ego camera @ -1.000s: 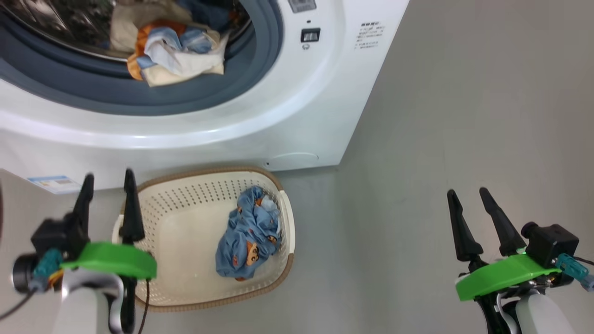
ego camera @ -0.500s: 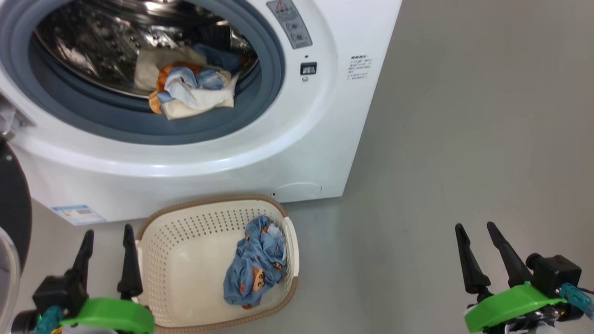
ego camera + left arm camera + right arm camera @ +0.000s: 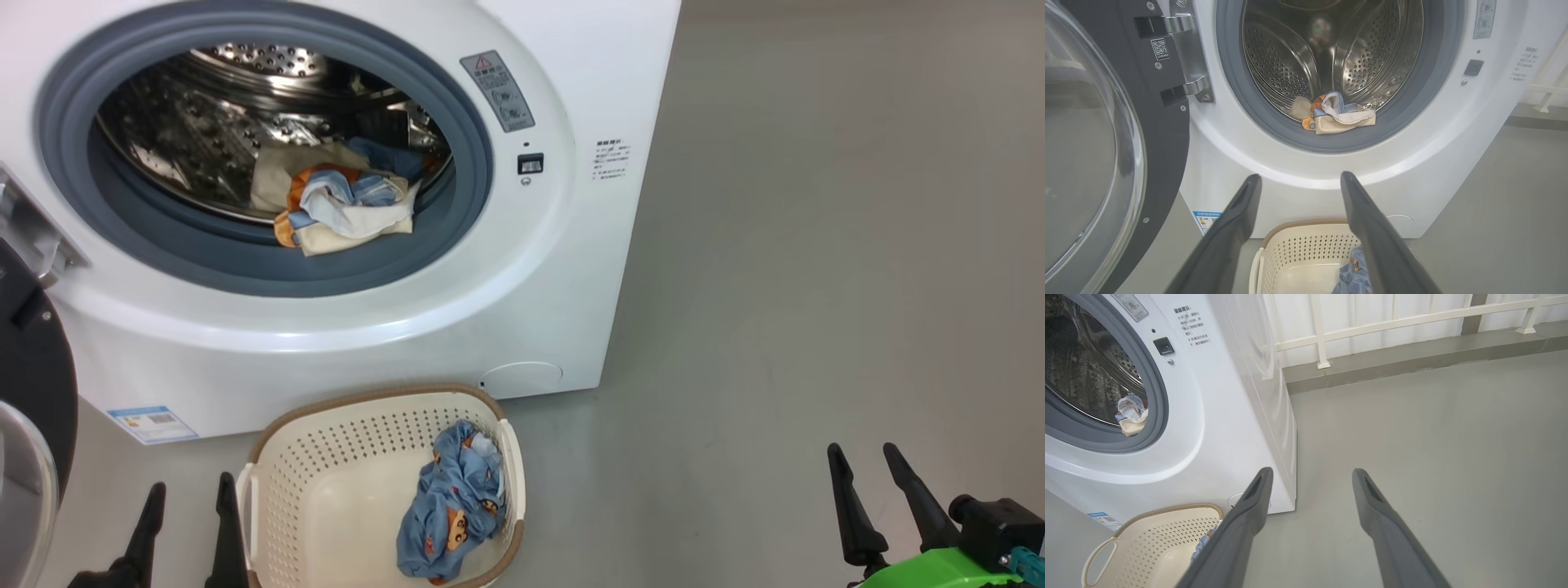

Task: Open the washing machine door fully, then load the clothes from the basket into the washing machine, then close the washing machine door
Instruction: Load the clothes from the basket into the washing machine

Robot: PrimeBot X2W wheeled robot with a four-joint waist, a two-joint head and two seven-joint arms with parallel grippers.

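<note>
Our left gripper (image 3: 191, 483) stands wide and empty at the head view's lower left, just beside the basket (image 3: 367, 394). Our right gripper (image 3: 860, 449), equally wide and empty, hangs well apart over bare floor (image 3: 816, 245). One blue garment (image 3: 453, 523) lies against the basket's right wall. Other clothes (image 3: 347, 212) sit at the front of the drum (image 3: 204, 122) of the washing machine (image 3: 326, 343), whose door (image 3: 33, 392) is swung out on the left.

Along the left wrist, we see the garment partly behind one finger. Along the right wrist, our fingers (image 3: 1241, 531) point at floor beside the machine's corner.

We judge this garment the next to load. We should come down over its middle, pinch a thick fold clear of the basket wall, lift above the rim, and carry it past the gasket (image 3: 269, 273).
</note>
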